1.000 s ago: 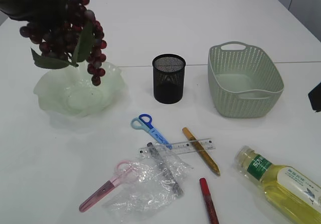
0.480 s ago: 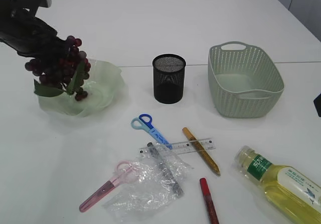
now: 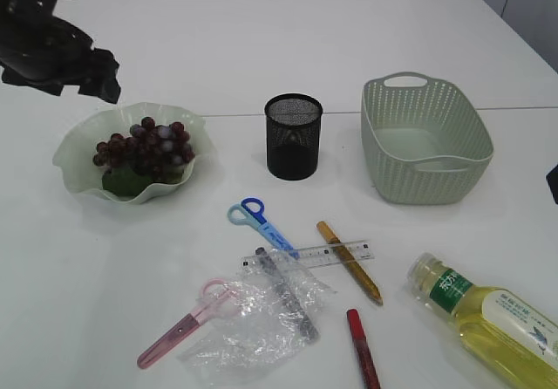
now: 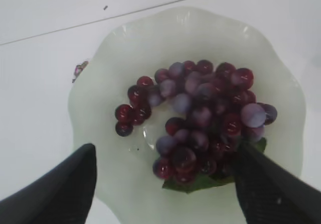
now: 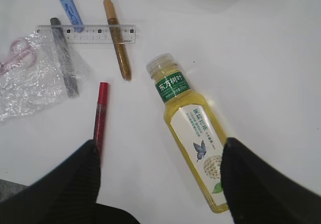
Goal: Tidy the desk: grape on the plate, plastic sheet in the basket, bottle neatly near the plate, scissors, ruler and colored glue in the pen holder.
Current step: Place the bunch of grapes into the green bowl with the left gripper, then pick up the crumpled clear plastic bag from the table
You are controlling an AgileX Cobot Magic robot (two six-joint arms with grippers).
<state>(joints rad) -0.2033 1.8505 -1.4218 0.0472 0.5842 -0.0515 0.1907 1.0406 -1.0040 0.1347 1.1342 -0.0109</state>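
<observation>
In the exterior view the black left arm hangs at the upper left, its left gripper (image 3: 98, 73) just above the far rim of the pale green wavy-edged glass plate (image 3: 83, 140), clear of it and holding nothing. The bunch of dark red grapes (image 3: 144, 149) lies inside the plate on a green leaf. Right of the plate stands the black mesh pen holder (image 3: 293, 135), and further right the sage-green woven plastic basket (image 3: 425, 139). In front of the pen holder lie the blue-handled scissors (image 3: 260, 221), the clear ruler (image 3: 318, 255), a gold glue pen (image 3: 349, 262), a red glue pen (image 3: 363, 347), the crumpled clear plastic sheet (image 3: 253, 319) and pink-handled scissors (image 3: 185, 323); the yellow-green drink bottle (image 3: 488, 324) lies on its side at the lower right. The left wrist view looks straight down: both dark fingers (image 4: 57, 186) stand wide apart, flanking the grapes without touching them. In the right wrist view the right gripper (image 5: 160, 184) hovers over the lying bottle, fingers spread to either side of it, empty, the red glue pen just beside the left finger.
</observation>
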